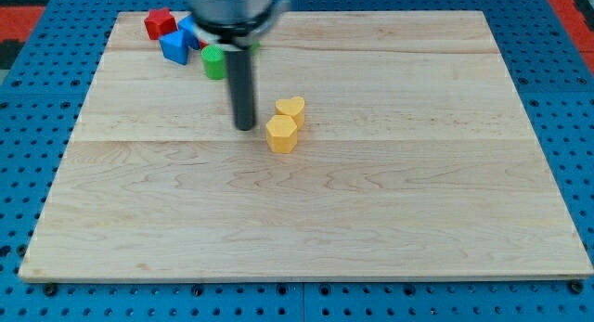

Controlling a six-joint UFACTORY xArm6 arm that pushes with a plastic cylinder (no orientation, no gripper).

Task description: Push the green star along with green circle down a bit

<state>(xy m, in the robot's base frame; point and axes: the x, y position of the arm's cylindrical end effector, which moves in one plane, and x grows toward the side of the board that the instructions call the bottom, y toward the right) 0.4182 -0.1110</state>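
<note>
Item: pushing rig on a pale wooden surface [390,220], set on a blue pegboard base [575,127]. Arm: no gripper fitted, so there is nothing to spread or close; it ends in a dark rod with my tip [245,127] resting on the surface just to the view's left of the yellow hexagon block [281,135], which touches the yellow heart block [291,109] above it. Task pieces: green circle [214,62] stands near the view's top left, just left of the rod's shaft; the green star cannot be made out and is judged to sit behind the arm's head at the view's top. Nearby: red block [160,23] and blue block [174,47], close beside the green circle. Risks, as judgement: my tip lies below the green pieces, so a direct route upward would shove them the wrong way; a detour to the left may catch the blue block or red block; a downward push off-centre could split the star from the circle; a long stroke would overshoot "a bit". Markings: no brand, label or writing legible.
</note>
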